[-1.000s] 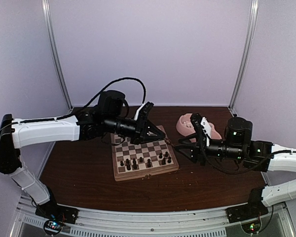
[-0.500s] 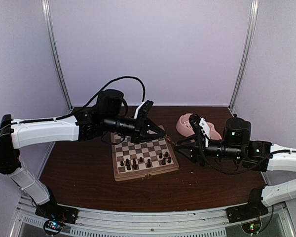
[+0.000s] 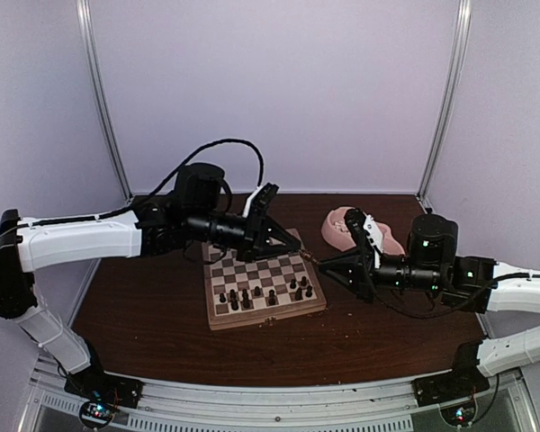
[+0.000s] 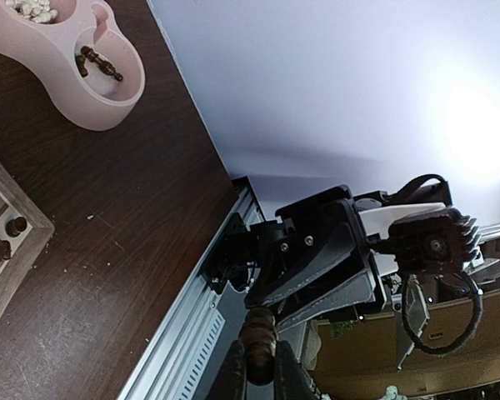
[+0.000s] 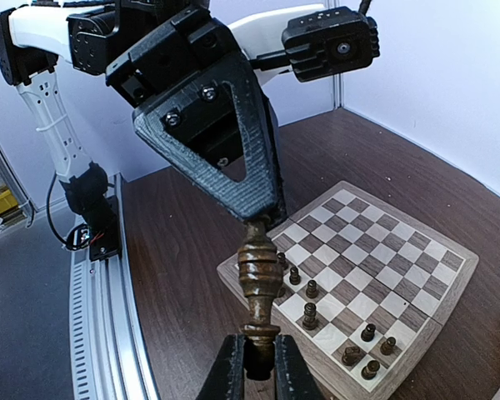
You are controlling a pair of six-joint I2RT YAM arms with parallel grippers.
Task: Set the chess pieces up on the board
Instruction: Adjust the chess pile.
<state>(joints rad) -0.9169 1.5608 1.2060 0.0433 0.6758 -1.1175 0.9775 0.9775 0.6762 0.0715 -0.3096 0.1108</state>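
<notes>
Dark table [image 3: 144,315], lilac walls [image 3: 279,90]. Board [image 3: 261,317]: several chess pieces [image 3: 245,295] placed, most squares unfilled. One dark piece [image 5: 257,287] is pinched by left gripper [image 5: 262,215] and right gripper [image 5: 254,358]; others lie in pink bowl [image 4: 92,104].

Dark wood table [image 3: 144,315]; on it the board [image 3: 266,317]; pink double bowl [image 3: 335,227] nearby

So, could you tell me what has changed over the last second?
The right jaws shut on the dark piece that the left jaws still hold. The board, its pieces and the bowl stayed put.
</notes>
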